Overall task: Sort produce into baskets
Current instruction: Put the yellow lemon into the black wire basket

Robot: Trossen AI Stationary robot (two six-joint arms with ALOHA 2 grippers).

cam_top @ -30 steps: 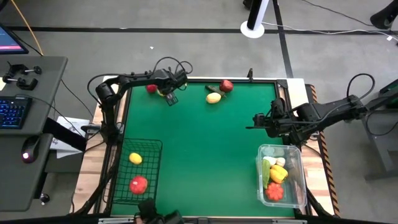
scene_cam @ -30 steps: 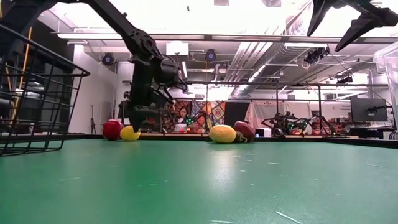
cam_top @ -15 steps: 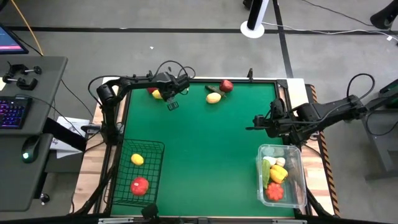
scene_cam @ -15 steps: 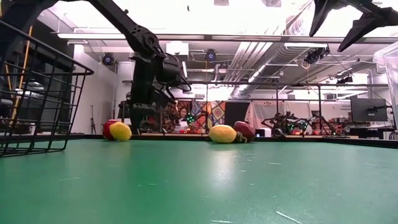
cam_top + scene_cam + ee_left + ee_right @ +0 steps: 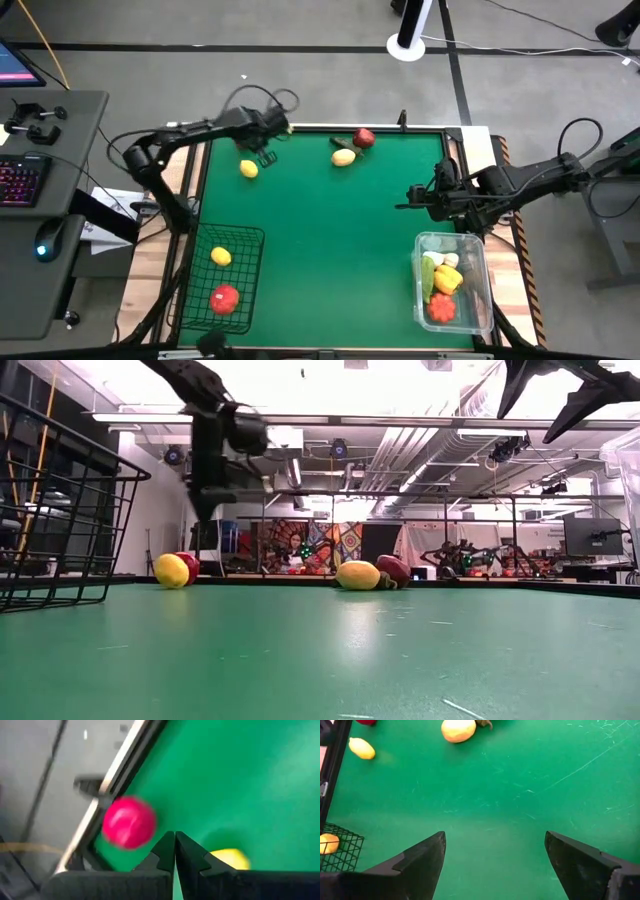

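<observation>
My left gripper (image 5: 264, 156) hovers shut over the table's far left corner, above the table in the low view (image 5: 203, 500). Its wrist view shows the closed fingertips (image 5: 175, 845) between a red round fruit (image 5: 129, 821) and a yellow fruit (image 5: 227, 859), touching neither. The yellow fruit (image 5: 249, 169) lies loose on the green mat, next to the red one in the low view (image 5: 187, 566). My right gripper (image 5: 415, 195) is open and empty, raised at the right, just beyond the clear plastic basket (image 5: 482, 262).
A yellow-tan fruit (image 5: 343, 157) and a red fruit (image 5: 364, 137) lie at the far edge's middle. The black wire basket (image 5: 250, 262) at the near left holds a yellow piece and a red piece. The clear basket holds several pieces. The mat's middle (image 5: 330, 250) is bare.
My left gripper has risen and drawn back toward the table's far left corner. The yellow fruit has rolled away from the far edge toward the near left and now lies apart from the gripper; the red fruit has stayed near the corner.
</observation>
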